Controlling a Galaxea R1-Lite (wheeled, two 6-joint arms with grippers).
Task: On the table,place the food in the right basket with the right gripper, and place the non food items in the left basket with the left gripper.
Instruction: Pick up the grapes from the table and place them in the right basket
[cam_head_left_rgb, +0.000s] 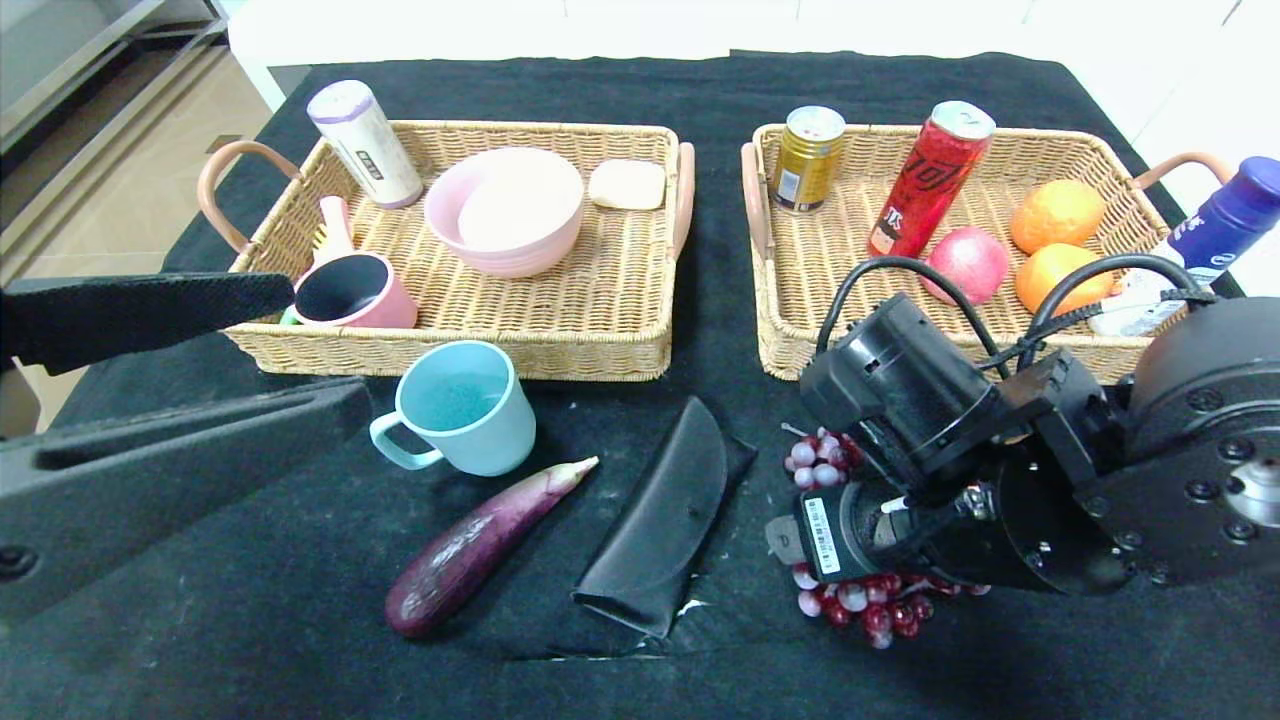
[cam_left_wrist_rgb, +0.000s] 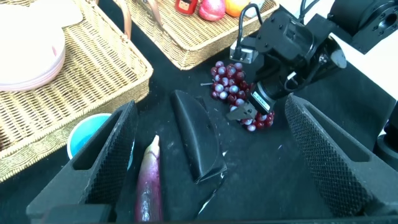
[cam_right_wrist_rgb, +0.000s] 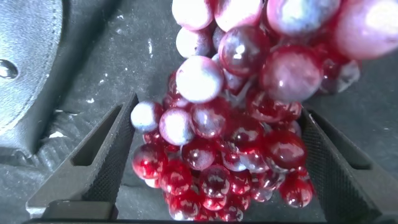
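My right gripper (cam_right_wrist_rgb: 214, 155) is spread wide, its 2 fingers straddling the bunch of glossy red grapes (cam_right_wrist_rgb: 236, 124) on the black cloth. I fear closing could squash or shed berries. My left gripper (cam_left_wrist_rgb: 211, 155) hovers open.

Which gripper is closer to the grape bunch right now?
Right. The right gripper is down over the grape bunch, open jaws either side. The left gripper hangs open over the eggplant, well away.
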